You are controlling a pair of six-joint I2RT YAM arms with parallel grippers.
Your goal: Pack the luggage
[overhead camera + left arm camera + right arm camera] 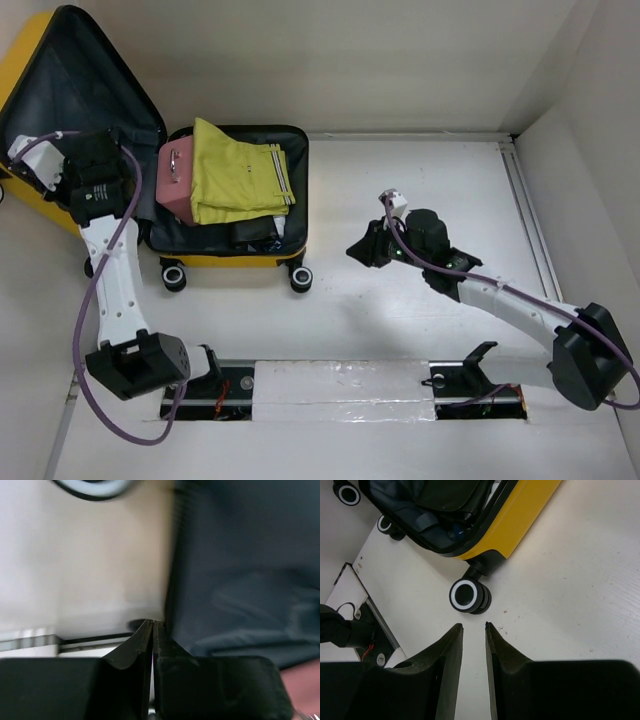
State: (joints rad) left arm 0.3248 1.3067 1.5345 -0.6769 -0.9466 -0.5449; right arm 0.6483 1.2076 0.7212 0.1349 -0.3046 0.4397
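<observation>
Shut empty at the lid [70, 90] of the luggage [228, 262], the left gripper [152, 624] is needing steady rim contact for closing; the right gripper [474, 626] is hovering slightly parted.

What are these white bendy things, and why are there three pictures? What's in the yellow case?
They are robot arms, a left arm and a right arm, bolted to a table. The big picture looks down from above. The other two come from small cameras on the wrists, showing each arm's own black fingers. The yellow suitcase lies open, with a pink pouch and a folded yellow garment inside. The left gripper is shut beside the lid's dark lining, holding nothing I can see. The right gripper is slightly open and empty, above the table near a wheel.
</observation>
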